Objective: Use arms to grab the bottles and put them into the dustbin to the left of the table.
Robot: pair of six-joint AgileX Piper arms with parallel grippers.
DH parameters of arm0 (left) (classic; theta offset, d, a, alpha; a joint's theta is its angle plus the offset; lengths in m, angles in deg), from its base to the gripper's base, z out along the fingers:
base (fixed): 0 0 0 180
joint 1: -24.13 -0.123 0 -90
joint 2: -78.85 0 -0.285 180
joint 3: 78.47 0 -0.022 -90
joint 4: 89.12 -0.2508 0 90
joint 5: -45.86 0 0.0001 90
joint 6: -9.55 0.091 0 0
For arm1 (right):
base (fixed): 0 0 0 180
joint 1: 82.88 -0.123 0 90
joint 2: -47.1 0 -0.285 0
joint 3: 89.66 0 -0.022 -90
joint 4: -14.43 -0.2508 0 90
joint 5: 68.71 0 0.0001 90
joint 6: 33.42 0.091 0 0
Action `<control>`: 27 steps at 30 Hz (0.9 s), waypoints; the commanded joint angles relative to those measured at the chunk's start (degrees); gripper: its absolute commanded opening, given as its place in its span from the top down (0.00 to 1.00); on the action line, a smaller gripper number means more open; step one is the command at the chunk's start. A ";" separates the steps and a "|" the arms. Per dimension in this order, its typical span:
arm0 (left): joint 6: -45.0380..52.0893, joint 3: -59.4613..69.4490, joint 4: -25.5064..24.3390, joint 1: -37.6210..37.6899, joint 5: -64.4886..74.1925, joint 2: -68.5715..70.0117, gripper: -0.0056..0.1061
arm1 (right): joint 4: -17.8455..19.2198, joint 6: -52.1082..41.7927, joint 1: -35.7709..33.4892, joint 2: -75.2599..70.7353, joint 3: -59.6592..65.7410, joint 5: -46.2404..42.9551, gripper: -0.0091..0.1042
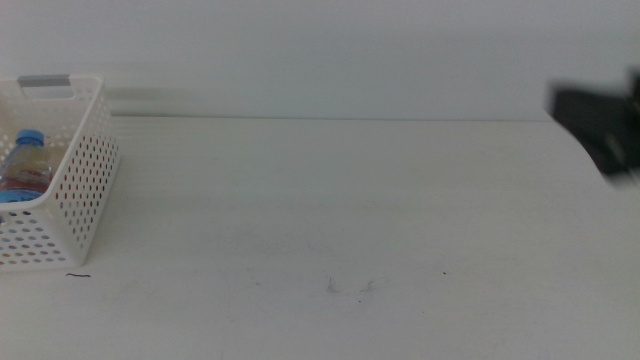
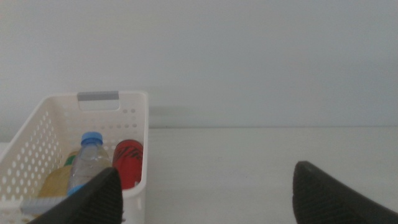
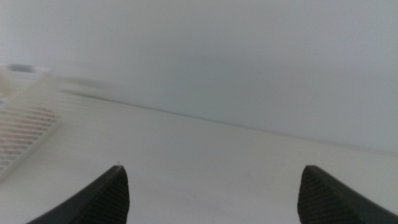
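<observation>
Presently all three bottles [image 2: 93, 163] are seen lying inside the dustbin [image 1: 85, 165] at the tabletop [image 1: 350, 220] left edge, nearest the open, empty left hand [image 2: 205, 193]; the right hand [image 3: 211, 193] is likewise open.

Bright, flat light; right wrist view motion-blurred.

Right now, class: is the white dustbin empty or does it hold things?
It holds things. Inside the dustbin lie a water bottle with a blue cap, a red can and a yellow-drink bottle, seen in the left wrist view.
</observation>
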 commanded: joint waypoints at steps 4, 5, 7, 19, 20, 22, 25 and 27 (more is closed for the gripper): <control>-0.03 8.33 0.49 0.01 -4.64 5.75 0.11 | 0.62 -0.18 9.94 -15.20 18.54 -5.64 0.14; -0.03 10.49 1.19 0.01 -5.72 6.58 0.11 | 0.50 -0.18 12.10 -18.30 21.66 -5.81 0.14; -0.03 14.46 1.33 0.01 -6.75 8.19 0.11 | -0.89 -0.18 16.01 -24.43 27.17 -5.58 0.14; 0.01 22.74 1.24 0.01 -9.01 14.85 0.11 | -4.19 -0.18 29.24 -47.99 46.18 -5.47 0.14; 0.01 23.47 1.13 -0.08 -9.25 15.14 0.11 | -4.19 -0.18 29.24 -47.99 46.28 -6.10 0.14; 0.01 24.93 1.03 -0.08 -10.01 15.14 0.11 | -4.19 -0.18 29.24 -47.99 46.28 -7.13 0.14; 0.01 26.81 1.03 -0.20 -11.54 15.14 0.11 | -3.96 -0.18 29.24 -47.99 46.28 -7.11 0.14; 0.01 26.81 1.03 -0.20 -11.90 15.14 0.11 | -3.96 -0.18 29.24 -47.99 46.28 -7.26 0.14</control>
